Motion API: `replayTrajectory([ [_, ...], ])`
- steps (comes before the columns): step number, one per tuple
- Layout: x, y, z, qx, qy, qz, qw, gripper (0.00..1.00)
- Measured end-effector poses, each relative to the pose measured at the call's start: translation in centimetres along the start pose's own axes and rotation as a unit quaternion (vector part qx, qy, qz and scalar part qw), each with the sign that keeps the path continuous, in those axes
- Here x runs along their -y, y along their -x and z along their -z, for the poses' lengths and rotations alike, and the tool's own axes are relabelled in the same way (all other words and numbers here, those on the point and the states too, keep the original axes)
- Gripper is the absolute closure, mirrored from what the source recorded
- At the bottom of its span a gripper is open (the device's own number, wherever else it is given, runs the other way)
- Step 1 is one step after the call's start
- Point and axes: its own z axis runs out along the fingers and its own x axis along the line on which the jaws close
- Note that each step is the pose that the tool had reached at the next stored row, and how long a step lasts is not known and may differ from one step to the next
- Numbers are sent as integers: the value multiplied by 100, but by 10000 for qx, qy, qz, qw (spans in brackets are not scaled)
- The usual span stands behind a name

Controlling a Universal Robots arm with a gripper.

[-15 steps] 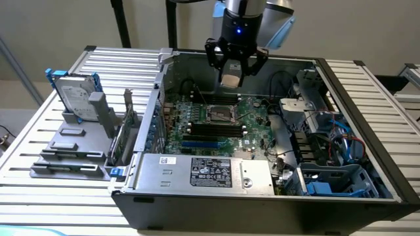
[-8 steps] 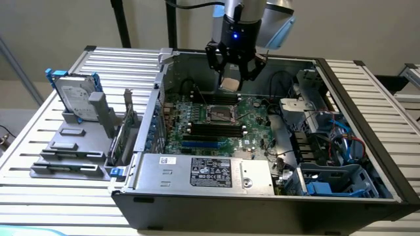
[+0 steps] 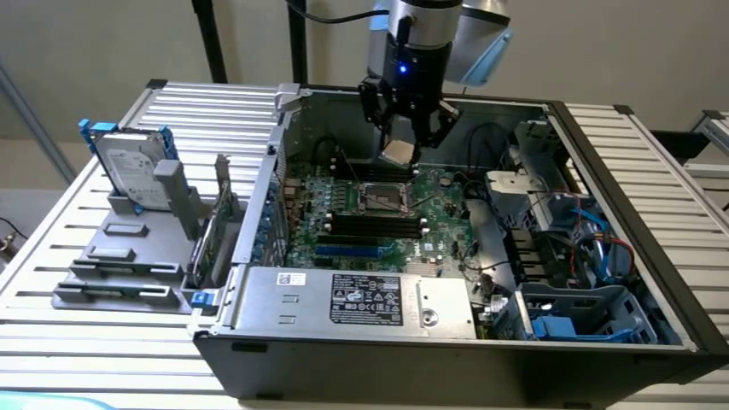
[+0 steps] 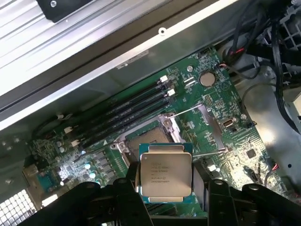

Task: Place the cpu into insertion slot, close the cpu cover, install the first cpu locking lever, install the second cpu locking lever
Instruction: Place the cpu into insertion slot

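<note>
While claw (image 3: 405, 143) grips cpu (image 3: 397, 154) by two opposite edges, slot (image 3: 385, 198) lies below it, uncovered; gap between, no contact.

Leaving open air between cpu (image 4: 165, 175) and insertion slot (image 4: 145, 135). Crowding just beside that slot: memory slots (image 4: 127, 112), cables (image 4: 277, 40) farther off.

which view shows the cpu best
The wrist view: the cpu faces the camera up close, its pale face and printed lines visible, gripped in the claw. The exterior view shows it as a small pale tilted square in the claw, above the motherboard.
</note>
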Motion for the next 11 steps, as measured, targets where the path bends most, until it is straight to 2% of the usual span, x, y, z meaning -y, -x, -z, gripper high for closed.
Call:
replayTrajectory([
  [3, 2, 0, -30, 14, 4, -275, 9996, 45],
  [6, 3, 1, -58, 29, 10, -544, 9985, 45],
  [11, 5, 2, -91, 52, 18, -994, 9950, 45],
])
